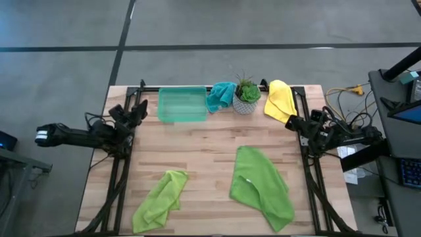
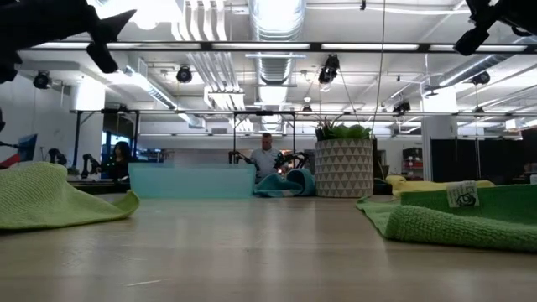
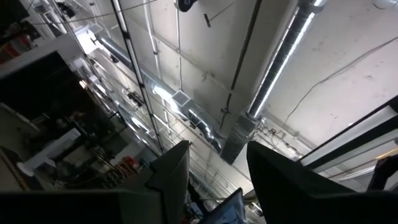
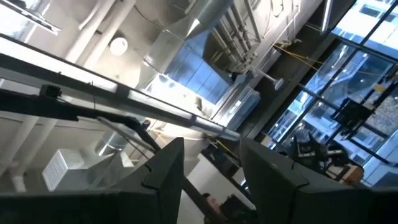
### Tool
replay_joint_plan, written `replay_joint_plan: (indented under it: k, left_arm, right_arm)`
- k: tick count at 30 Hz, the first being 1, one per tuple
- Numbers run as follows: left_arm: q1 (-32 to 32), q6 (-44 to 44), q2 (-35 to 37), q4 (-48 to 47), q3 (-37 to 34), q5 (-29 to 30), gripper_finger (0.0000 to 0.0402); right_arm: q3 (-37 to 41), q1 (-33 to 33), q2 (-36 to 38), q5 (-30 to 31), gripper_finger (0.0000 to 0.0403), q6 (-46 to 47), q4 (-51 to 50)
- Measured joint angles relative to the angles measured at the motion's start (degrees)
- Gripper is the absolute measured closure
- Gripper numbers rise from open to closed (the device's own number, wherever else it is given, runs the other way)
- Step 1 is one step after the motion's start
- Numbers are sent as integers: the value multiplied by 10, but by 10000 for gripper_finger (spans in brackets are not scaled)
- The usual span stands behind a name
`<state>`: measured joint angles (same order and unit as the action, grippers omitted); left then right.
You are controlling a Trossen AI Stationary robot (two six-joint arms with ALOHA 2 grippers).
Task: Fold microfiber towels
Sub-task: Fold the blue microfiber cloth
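left gripper parked over the table just inside its left edge, pointing up at the ceiling; its fingers stand apart, grasping nothing. right gripper parked just inside the right edge near the far corner, likewise gapped and empty.

4 towels on the table, none folded yet. large lime towel lies right of centre toward the near edge, long axis running from mid-table diagonally to the near right corner. small lime towel sits crumpled by the near left corner, long axis diagonal toward that corner. teal towel is bunched at the far edge between the green tray and the potted plant. yellow towel is heaped near the far right corner.

judgement: cloths are light, limp and non-slippery, not fragile; pinch at corners or along a hem, 1 gripper each, then lift and lay flat.
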<state>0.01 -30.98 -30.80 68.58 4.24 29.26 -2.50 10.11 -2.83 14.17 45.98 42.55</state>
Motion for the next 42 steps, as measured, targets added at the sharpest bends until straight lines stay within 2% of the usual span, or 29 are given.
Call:
replay_joint_plan:
  k: [4, 9, 13, 16, 23, 27, 30, 35, 42]
  left_arm:
    - [0, -5, -6, -1, 17, 0, 252]
    - [0, -61, -24, -2, 53, -4, 252]
    - [-11, -93, -61, -39, 104, -42, 252]
    - [-30, -107, -105, -137, 168, -58, 252]
    - [-61, -108, -192, -475, 339, -62, 252]
    - [-63, -95, -224, -598, 430, -64, 252]
    - [-63, -57, -250, -667, 480, -69, 252]
    - [-61, 50, -297, -706, 540, -72, 252]
    - [-32, 360, -389, -744, 588, -52, 252]
  right_arm:
    - [0, 0, 0, 0, 250, -21, 1]
    - [0, 0, 0, -3, 250, -25, 8]
    - [-1, 0, 0, -7, 250, -23, 43]
    - [-16, 0, 0, -7, 250, -26, 46]
    - [-85, 0, -47, -28, 250, -75, 41]
    - [-127, 0, -94, -41, 250, -92, 25]
    - [-162, 0, -128, -36, 250, -111, -5]
    - [-226, 0, -182, -5, 250, -170, -67]
    - [-301, 0, -243, 45, 250, -266, -98]
